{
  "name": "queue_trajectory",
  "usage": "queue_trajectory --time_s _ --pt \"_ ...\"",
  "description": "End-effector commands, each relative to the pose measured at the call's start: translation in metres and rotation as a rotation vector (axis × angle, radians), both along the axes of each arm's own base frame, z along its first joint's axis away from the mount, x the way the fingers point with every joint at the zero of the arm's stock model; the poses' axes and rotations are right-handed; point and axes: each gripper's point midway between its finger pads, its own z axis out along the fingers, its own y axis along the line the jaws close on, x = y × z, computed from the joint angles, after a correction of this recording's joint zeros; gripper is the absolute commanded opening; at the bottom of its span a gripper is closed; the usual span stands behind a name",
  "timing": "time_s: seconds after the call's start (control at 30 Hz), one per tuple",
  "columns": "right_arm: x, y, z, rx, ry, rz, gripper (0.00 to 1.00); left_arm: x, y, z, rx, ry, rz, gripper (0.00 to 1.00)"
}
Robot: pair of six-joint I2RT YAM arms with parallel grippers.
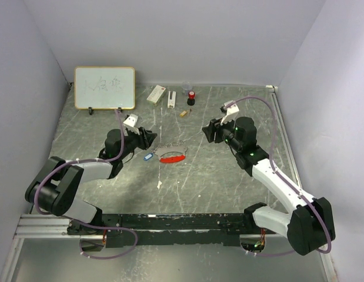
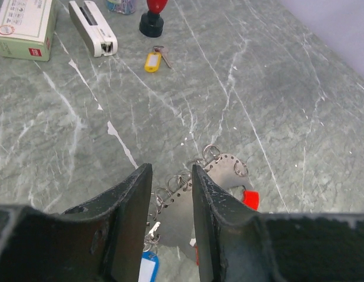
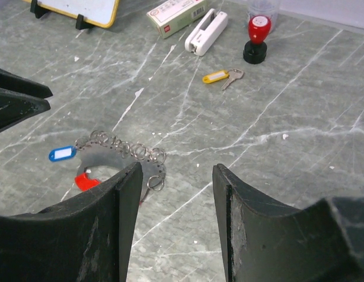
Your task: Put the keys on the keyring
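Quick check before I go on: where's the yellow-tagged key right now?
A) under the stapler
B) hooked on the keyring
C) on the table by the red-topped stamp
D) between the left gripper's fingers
C: the yellow-tagged key lies flat on the table just in front of the red-topped stamp, well apart from the keyring.

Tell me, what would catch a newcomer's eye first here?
Over a grey marbled table, the left tool and right tool face each other, both open. Between them lies the keyring with its red handle, a blue-tagged key beside it. A whiteboard stands at the far left corner.
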Motion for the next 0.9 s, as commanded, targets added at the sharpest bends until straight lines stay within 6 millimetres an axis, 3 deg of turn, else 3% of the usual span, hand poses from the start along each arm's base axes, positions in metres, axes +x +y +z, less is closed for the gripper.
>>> queue_trajectory --time_s 0.0,0.23,0.47,0.87 --pt "0.002 0.006 -0.001 0.017 0.011 0.028 0.51 0.004 -0.005 0.007 0.002 -0.011 -0.029 0.44" --pt "0.004 0.018 -0.02 0.023 0.099 0.073 0.49 0.006 -0.02 0.007 -0.024 0.06 -0.091 0.44" --pt "0.007 0.047 -0.049 0.075 0.262 0.182 0.39 0.001 -0.033 0.018 -0.131 0.089 -0.14 0.42" --pt "0.014 0.084 -0.098 0.09 0.416 0.196 0.36 0.001 -0.032 0.025 -0.158 0.123 -0.124 0.48"
